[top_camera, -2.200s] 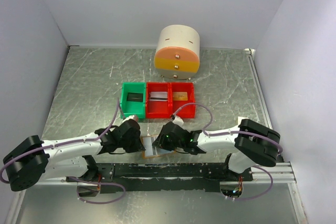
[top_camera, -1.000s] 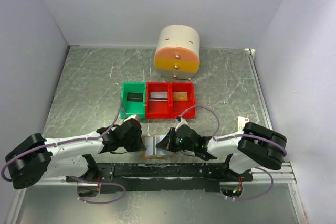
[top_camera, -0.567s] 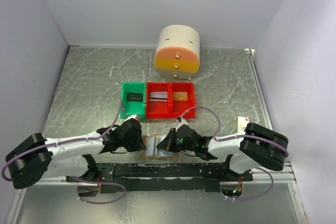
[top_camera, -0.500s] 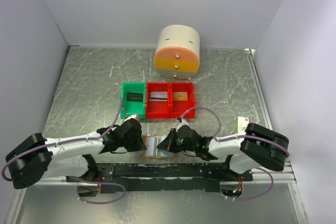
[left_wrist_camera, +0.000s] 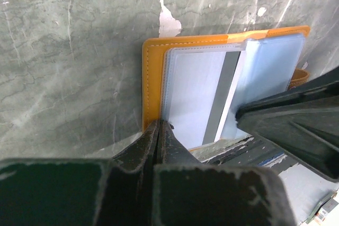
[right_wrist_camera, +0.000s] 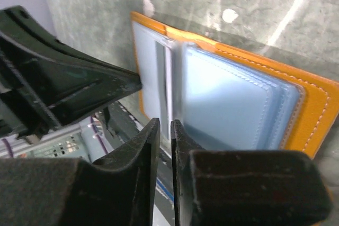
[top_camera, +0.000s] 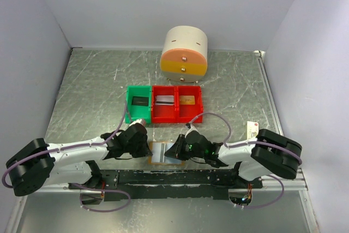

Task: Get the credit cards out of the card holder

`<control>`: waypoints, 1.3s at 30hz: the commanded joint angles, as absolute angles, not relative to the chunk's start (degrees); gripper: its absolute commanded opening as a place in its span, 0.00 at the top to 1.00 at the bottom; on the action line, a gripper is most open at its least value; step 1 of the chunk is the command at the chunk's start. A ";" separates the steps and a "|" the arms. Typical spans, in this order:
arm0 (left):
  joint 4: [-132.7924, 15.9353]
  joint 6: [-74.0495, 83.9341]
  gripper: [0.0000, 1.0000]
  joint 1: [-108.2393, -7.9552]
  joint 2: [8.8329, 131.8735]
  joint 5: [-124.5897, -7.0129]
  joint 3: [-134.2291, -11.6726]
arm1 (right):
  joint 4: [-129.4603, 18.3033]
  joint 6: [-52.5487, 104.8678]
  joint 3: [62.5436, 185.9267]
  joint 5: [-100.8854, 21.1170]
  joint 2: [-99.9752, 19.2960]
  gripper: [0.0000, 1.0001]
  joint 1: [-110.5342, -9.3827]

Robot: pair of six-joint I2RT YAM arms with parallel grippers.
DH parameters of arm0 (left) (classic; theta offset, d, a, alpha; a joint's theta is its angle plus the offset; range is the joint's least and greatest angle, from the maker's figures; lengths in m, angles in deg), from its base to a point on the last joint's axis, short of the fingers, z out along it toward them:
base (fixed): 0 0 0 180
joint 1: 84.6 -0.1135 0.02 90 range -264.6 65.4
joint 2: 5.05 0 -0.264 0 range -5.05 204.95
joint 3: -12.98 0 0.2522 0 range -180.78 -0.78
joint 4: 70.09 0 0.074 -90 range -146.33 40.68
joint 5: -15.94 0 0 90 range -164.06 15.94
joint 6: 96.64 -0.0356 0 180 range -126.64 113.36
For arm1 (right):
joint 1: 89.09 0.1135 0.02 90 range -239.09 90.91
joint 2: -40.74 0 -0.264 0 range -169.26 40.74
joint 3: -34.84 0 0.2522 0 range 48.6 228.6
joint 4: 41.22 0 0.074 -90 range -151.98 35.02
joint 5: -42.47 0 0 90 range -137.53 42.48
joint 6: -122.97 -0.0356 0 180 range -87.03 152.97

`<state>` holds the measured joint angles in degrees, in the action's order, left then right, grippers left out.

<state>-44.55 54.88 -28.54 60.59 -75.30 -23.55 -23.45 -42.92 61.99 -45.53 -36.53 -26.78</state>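
The card holder lies open near the table's front edge, orange-tan rim around pale blue pockets. A pale card with a grey stripe sits in its left pocket. My left gripper is shut, tips pressing on the holder's left rim. From the right, my right gripper stands at the striped card's near edge, its jaws a narrow gap apart. Whether the card's edge is in that gap I cannot tell.
Behind the holder stand a green bin with a dark card and a red double bin holding a grey card and a gold card. A round cream and orange drawer unit stands at the back. A black rail runs along the front edge.
My right arm has shifted a little to the right, with its gripper staying at the holder's right half. The left arm and the holder have not moved.
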 commanded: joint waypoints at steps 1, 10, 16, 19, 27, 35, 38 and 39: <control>-42.65 53.63 0.93 -28.35 62.33 -77.93 -22.05 | -21.63 -43.01 63.57 -42.44 -41.34 0.83 -26.71; -42.05 53.82 0.93 -28.30 61.41 -77.98 -21.53 | -22.41 -46.63 64.81 -45.29 -46.36 0.71 -26.25; -42.78 53.69 0.93 -28.35 61.92 -77.66 -21.51 | -18.77 -45.51 65.21 -44.44 -46.01 0.89 -26.14; -43.08 53.40 0.93 -28.30 62.55 -77.49 -21.75 | -21.44 -44.06 67.19 -44.35 -45.38 0.96 -26.10; -41.68 54.13 0.93 -28.35 61.73 -78.45 -21.66 | -32.09 -42.97 68.93 -46.87 -40.83 1.00 -26.09; -40.95 54.43 0.93 -28.32 61.47 -79.15 -21.73 | -33.74 -44.57 65.05 -47.35 -36.75 1.00 -26.61; -41.14 54.31 0.93 -28.32 62.05 -79.00 -21.86 | -34.34 -44.87 63.77 -47.57 -35.15 1.00 -26.96; -41.31 54.22 0.93 -28.34 62.20 -78.92 -21.90 | -34.52 -44.97 63.35 -47.73 -34.59 1.00 -27.10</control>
